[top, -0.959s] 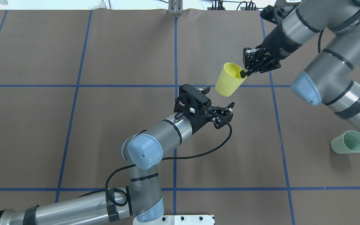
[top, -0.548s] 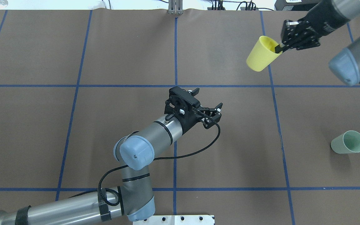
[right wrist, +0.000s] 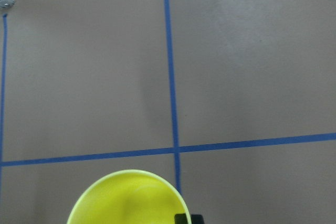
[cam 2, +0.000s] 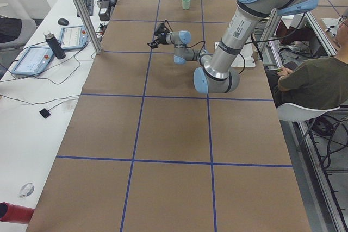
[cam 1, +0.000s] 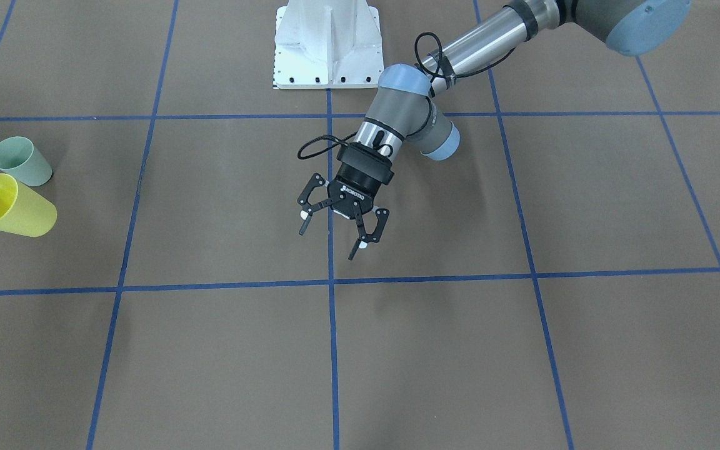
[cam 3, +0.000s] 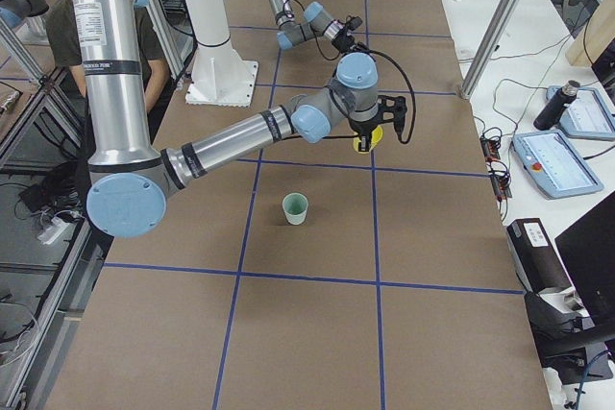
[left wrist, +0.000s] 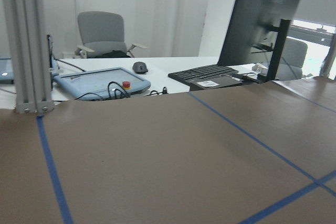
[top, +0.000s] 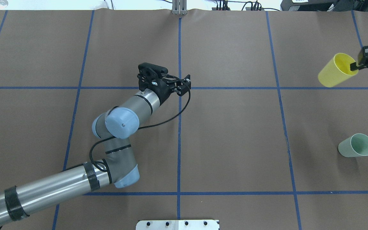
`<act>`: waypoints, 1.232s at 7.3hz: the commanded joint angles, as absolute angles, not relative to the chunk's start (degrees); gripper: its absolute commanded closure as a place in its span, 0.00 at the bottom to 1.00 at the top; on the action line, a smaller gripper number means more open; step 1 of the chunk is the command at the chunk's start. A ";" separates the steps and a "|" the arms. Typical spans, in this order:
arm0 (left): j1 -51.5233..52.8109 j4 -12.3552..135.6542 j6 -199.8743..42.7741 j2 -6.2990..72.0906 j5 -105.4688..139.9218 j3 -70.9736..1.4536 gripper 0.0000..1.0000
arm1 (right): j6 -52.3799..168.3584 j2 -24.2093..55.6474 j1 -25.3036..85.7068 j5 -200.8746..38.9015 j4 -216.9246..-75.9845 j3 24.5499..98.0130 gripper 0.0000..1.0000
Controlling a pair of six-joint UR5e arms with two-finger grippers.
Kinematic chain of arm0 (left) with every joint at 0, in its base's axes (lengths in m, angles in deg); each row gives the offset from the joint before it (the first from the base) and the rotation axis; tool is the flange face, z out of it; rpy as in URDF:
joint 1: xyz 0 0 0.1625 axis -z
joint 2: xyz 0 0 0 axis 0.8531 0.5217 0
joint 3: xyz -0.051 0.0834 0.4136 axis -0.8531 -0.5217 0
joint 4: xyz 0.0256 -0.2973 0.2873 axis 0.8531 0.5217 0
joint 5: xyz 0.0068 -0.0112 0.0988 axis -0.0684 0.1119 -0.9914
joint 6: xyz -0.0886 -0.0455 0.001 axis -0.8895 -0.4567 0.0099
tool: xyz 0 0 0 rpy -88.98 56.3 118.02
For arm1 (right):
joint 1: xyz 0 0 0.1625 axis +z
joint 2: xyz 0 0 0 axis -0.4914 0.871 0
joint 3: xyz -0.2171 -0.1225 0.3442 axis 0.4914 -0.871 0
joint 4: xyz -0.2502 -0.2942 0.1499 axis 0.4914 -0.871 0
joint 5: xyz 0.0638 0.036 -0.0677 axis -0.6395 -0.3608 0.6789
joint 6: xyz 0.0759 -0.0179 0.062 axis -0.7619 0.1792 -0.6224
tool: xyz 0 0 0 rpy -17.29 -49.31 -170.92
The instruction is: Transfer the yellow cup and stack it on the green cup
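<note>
Over the last second the right hand (top: 356, 65) had swung the yellow cup (top: 332, 75) from mid-bench out toward the far right, while the left hand (cam 1: 330, 240), spread wide and empty, had drawn back leftward. That left only the carry onto the green cup (top: 355, 146), which stood upright nearer the robot, still apart from the yellow one. The right hand pinched the yellow rim, one finger inside, and the cup hung tilted in the air. Both cups were smooth, tapered plastic tumblers with wider rims. The bench (top: 235, 143) wore a matte brown covering gridded with blue tape (top: 179, 143)
</note>
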State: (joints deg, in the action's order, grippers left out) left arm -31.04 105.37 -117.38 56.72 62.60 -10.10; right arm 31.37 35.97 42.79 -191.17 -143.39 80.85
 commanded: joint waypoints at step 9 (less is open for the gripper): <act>7.35 54.73 -87.07 50.15 126.70 -10.49 0.00 | 47.78 55.16 41.15 -190.24 -136.25 83.96 1.00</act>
